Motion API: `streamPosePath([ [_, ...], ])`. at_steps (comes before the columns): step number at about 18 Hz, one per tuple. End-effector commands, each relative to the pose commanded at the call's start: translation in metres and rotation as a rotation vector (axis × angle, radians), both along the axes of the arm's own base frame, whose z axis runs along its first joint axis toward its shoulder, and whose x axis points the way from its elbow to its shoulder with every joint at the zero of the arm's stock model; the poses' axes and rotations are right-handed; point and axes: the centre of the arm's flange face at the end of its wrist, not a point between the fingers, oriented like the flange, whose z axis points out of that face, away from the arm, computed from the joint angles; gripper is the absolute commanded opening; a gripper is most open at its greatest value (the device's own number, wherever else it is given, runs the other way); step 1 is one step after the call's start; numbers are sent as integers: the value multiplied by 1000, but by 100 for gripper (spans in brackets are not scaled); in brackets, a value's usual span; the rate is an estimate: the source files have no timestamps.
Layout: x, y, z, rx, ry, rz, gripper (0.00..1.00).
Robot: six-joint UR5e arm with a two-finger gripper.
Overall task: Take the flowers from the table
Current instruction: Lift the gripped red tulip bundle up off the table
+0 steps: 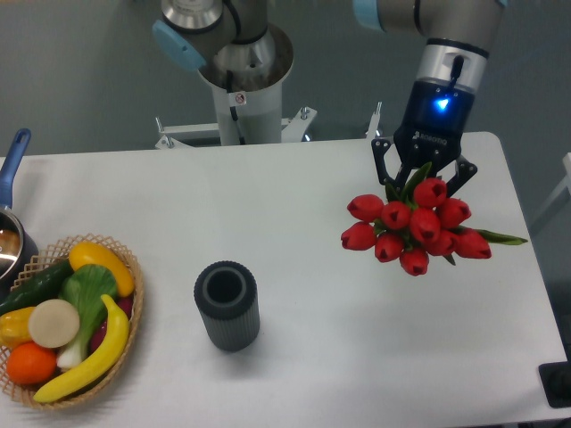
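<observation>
Lower left of the frame: round wicker basket (129, 308) at the near table edge, packed with plastic produce. Long yellow banana (94, 357) curves along its right side; orange fruit (31, 363) at bottom; pale round onion-like piece (53, 323) in the middle; green leafy vegetable (86, 290) beside it; dark green cucumber (36, 287) toward the left; yellow pepper-like piece (100, 263) at the top.

Centre, slightly nearer than mid-table: dark grey ribbed cylindrical cup (227, 305), upright, mouth open to the camera, standing alone and well apart from basket and flowers.

Left edge, behind the basket: metal saucepan (9, 245) with a blue handle (13, 156), mostly cut off by the frame.

Broad white tabletop with rounded corners (294, 223) fills most of the view.

Right of centre, farther back: bunch of red tulip buds with green stems and leaves (412, 226), heads toward the camera, one green leaf tip sticking out to the right. Stems run up into the black two-finger gripper (424, 174), whose fingers sit either side of the stems, pinching them. The buds hang above the table.

Above the gripper: silver wrist with a blue light, arm running out of the top right. Upper centre: second robot arm, grey with blue caps, behind the far table edge.
</observation>
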Motion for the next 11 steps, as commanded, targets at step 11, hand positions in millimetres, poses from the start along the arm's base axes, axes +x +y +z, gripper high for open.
streamPosePath([
  [11,-3,-3,4,11,1,4,33],
])
